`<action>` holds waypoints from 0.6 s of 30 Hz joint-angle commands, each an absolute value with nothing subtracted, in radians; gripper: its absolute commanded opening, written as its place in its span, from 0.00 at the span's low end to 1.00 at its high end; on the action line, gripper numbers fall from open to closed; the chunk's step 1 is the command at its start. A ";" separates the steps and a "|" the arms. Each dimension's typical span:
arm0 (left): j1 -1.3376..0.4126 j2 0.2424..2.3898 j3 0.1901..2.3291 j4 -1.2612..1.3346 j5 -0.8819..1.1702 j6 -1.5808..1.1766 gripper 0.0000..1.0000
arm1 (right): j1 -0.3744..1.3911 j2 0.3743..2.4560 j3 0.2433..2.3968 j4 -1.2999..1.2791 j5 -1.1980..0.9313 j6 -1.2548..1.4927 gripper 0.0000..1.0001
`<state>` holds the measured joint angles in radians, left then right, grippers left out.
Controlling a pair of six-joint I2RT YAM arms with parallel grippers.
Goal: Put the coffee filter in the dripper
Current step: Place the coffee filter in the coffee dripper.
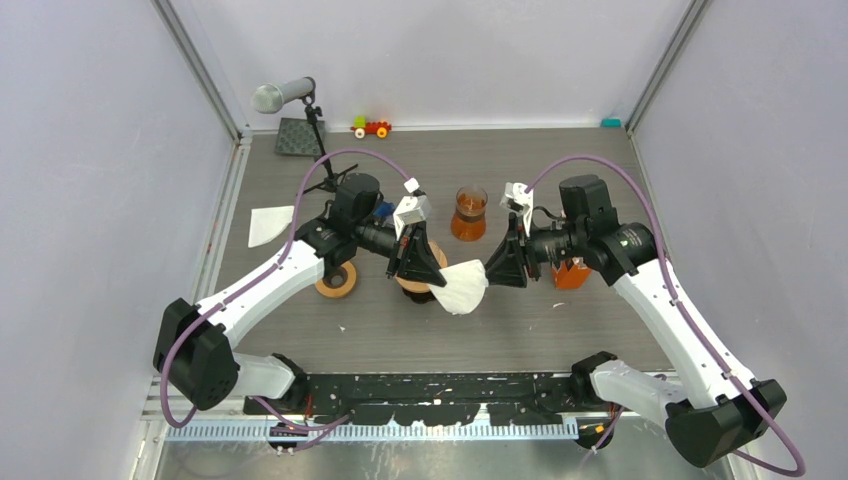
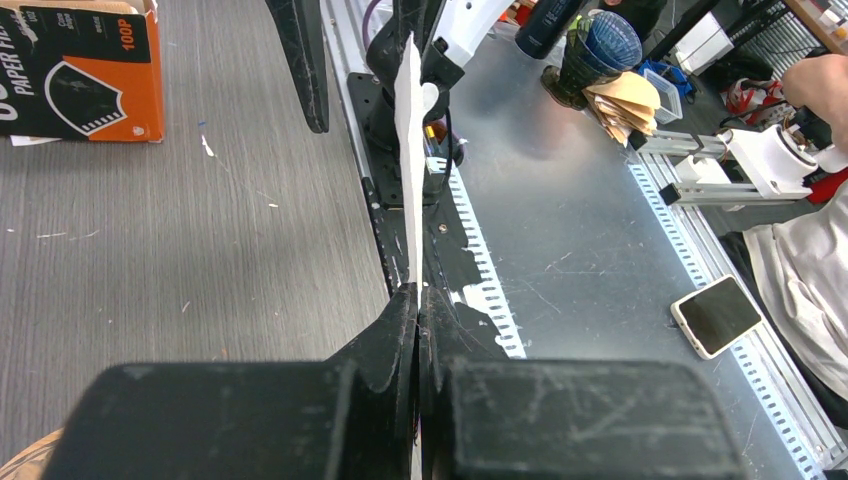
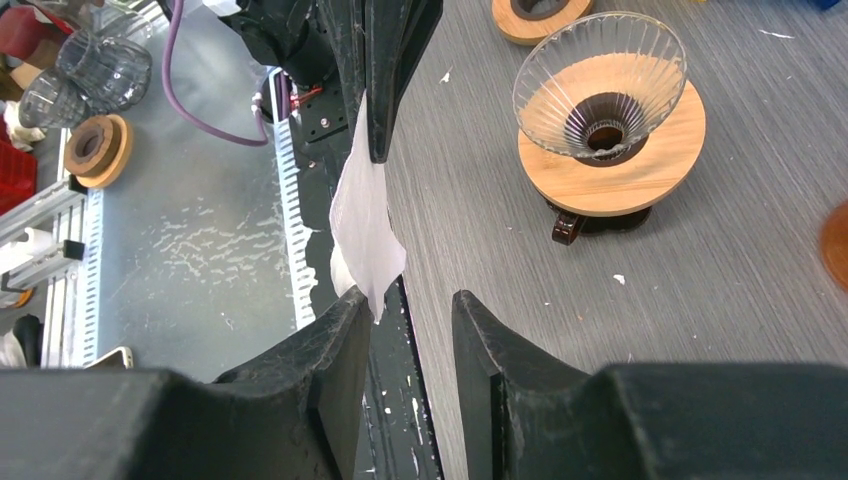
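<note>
While the left gripper (image 2: 417,300) pinches the filter (image 3: 362,215) by its edge, mid-air just right of the dripper (image 3: 600,85), I see the right gripper (image 3: 410,305) spread, paper against one finger. Light, limp, tearable: I'd grip the rim only.

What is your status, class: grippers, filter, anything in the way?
Left gripper shut on filter. Right gripper open at filter's edge. Dripper empty; no obstruction seen.
</note>
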<state>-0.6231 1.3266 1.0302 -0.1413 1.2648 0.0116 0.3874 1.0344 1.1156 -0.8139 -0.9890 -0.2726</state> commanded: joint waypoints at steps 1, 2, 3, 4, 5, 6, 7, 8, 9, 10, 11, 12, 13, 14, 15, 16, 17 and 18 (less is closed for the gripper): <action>-0.621 1.329 1.076 -0.123 1.272 0.020 0.00 | 0.401 1.037 1.101 -0.734 -0.974 -0.231 0.39; -0.621 1.328 1.078 -0.124 1.272 0.020 0.00 | 0.403 1.035 1.093 -0.721 -0.967 -0.221 0.37; -0.622 1.329 1.078 -0.123 1.272 0.020 0.00 | 0.405 1.032 1.084 -0.702 -0.960 -0.213 0.36; -0.621 1.329 1.076 -0.118 1.273 0.017 0.00 | 0.405 1.027 1.074 -0.682 -0.953 -0.202 0.34; -0.621 1.329 1.076 -0.109 1.273 0.010 0.00 | 0.405 1.021 1.063 -0.659 -0.949 -0.187 0.32; -0.621 1.328 1.074 -0.097 1.272 0.005 0.00 | 0.406 1.015 1.054 -0.628 -0.947 -0.172 0.31; -0.620 1.330 1.071 -0.077 1.269 -0.018 0.00 | 0.406 1.013 1.048 -0.612 -0.946 -0.157 0.30; -0.620 1.332 1.069 -0.053 1.265 -0.041 0.00 | 0.409 1.017 1.047 -0.606 -0.951 -0.152 0.29; -0.621 1.336 1.065 -0.024 1.263 -0.066 0.00 | 0.411 1.023 1.048 -0.598 -0.957 -0.146 0.28; -0.621 1.342 1.061 0.015 1.258 -0.097 0.00 | 0.413 1.030 1.046 -0.590 -0.964 -0.138 0.28; -0.620 1.348 1.059 0.044 1.254 -0.132 0.00 | 0.418 1.037 1.045 -0.579 -0.972 -0.129 0.28; -0.621 1.353 1.058 0.065 1.250 -0.143 0.00 | 0.420 1.044 1.045 -0.569 -0.981 -0.121 0.28; -0.621 1.358 1.059 0.076 1.246 -0.154 0.00 | 0.421 1.052 1.046 -0.562 -0.989 -0.113 0.28; -0.620 1.361 1.059 0.084 1.241 -0.156 0.00 | 0.423 1.059 1.050 -0.557 -1.002 -0.108 0.27; -0.620 1.365 1.061 0.086 1.234 -0.154 0.00 | 0.423 1.063 1.052 -0.555 -1.011 -0.107 0.27; -0.620 1.370 1.062 0.086 1.227 -0.153 0.00 | 0.423 1.067 1.055 -0.550 -1.020 -0.103 0.27; -0.620 1.372 1.064 0.087 1.218 -0.152 0.00 | 0.425 1.069 1.056 -0.544 -1.027 -0.099 0.27; -0.618 1.376 1.066 0.089 1.212 -0.152 0.00 | 0.425 1.068 1.059 -0.542 -1.032 -0.098 0.26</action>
